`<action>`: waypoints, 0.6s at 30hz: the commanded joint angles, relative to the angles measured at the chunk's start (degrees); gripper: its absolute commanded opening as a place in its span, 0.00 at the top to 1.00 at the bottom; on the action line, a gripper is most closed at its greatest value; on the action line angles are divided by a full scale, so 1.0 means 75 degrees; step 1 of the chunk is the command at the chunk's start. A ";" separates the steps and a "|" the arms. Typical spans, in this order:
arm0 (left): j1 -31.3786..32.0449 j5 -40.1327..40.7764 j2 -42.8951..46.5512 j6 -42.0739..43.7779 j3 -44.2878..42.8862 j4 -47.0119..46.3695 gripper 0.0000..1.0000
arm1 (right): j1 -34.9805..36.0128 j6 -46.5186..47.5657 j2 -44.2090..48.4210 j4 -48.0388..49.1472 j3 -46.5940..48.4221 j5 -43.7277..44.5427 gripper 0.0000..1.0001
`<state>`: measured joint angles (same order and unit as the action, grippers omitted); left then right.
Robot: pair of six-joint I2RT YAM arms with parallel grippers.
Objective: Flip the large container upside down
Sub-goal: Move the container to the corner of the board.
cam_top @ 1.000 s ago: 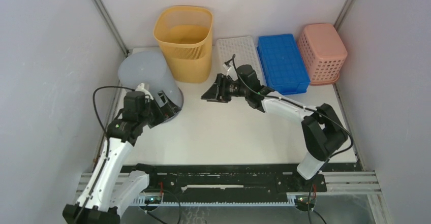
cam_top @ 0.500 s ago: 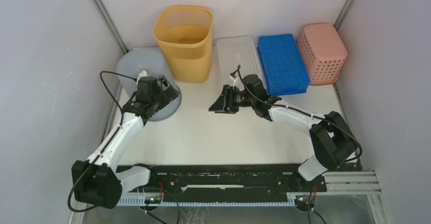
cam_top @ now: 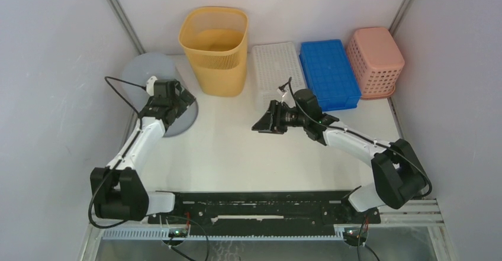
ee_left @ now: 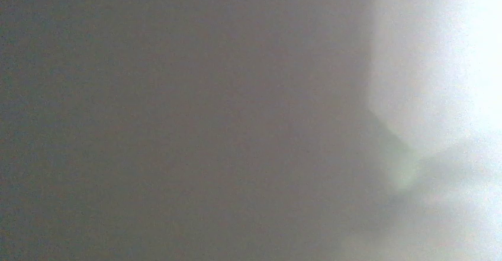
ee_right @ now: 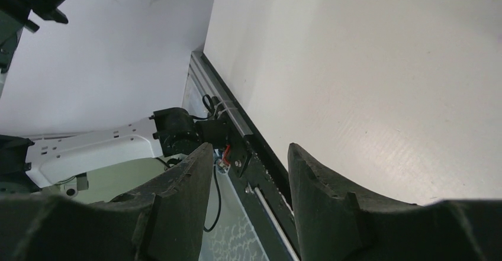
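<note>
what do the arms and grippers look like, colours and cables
Left arm and right arm: white shells on the long links, black joints, a thin black cable looping off each wrist. Left gripper and right gripper are black; the right one's fingers are curved.

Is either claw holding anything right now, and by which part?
The right gripper is open and empty. The left gripper is at the grey container, low on its wall; whether it grips cannot be told.
</note>
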<state>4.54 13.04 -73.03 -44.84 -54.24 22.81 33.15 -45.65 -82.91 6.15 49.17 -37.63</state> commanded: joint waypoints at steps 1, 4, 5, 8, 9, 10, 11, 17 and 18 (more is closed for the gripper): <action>-0.0390 0.0742 -0.0854 -0.0448 -0.0434 0.0782 0.00 | -0.0059 0.0195 0.0405 0.0089 -0.0089 -0.0152 0.42; -0.0604 0.0525 -0.1268 -0.0371 -0.0716 0.0488 0.00 | -0.0102 0.0227 0.0609 0.0048 -0.0237 -0.0151 0.42; -0.0643 0.0423 -0.1436 -0.0269 -0.0844 0.0380 0.00 | -0.0123 0.0221 0.0669 0.0044 -0.0303 -0.0151 0.42; -0.0702 0.0095 -0.1989 0.0110 -0.1285 0.0037 0.01 | -0.0173 0.0225 0.0859 0.0032 -0.0512 -0.0163 0.42; -0.0734 0.0008 -0.2163 0.0205 -0.1428 -0.0017 0.00 | -0.0199 0.0227 0.0920 0.0026 -0.0585 -0.0163 0.41; -0.0783 -0.0199 -0.2302 0.0324 -0.1513 -0.0205 0.00 | -0.0225 0.0243 0.0983 0.0034 -0.0672 -0.0163 0.41; -0.0816 -0.0408 -0.2434 0.0391 -0.1556 -0.0409 0.00 | -0.0259 0.0261 0.1034 0.0014 -0.0742 -0.0154 0.41; -0.0864 -0.1461 -0.3078 0.0764 -0.2002 -0.1425 0.00 | -0.0494 0.0253 0.1197 0.0076 -0.1123 -0.0281 0.41; -0.0871 -0.1509 -0.3238 0.0795 -0.2189 -0.1436 0.00 | -0.0514 0.0255 0.1210 0.0108 -0.1164 -0.0301 0.41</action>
<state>-1.69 9.80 -91.50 -41.28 -67.88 13.06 30.11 -45.01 -75.72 5.34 41.19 -38.72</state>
